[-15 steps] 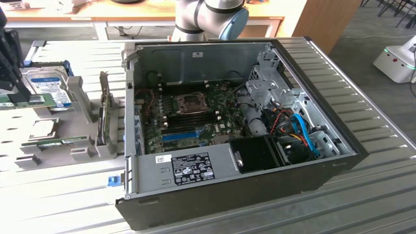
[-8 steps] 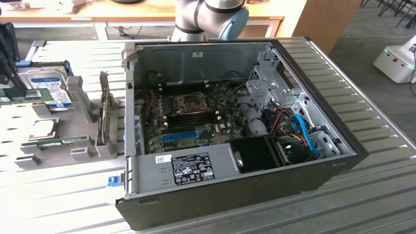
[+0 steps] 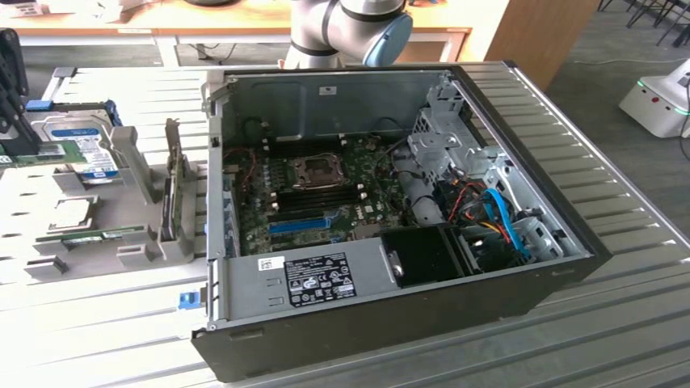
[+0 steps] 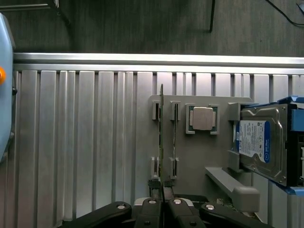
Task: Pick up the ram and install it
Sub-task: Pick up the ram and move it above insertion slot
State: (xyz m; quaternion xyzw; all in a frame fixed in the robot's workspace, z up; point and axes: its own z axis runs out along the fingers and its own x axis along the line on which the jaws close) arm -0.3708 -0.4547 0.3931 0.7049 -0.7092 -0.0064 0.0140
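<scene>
We see the claw point(image 4: 163, 205) facing down over the ribbed counter point(image 4: 71, 142), pinched narrow on the middle of the ram point(image 4: 161, 137).

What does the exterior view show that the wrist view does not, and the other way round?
Exterior view: the open computer case with its motherboard, and the arm's joint behind it. Wrist view: the gripper shut on the ram, seen edge-on. Both: the hard drive, the grey holder and the ribbed table.
</scene>
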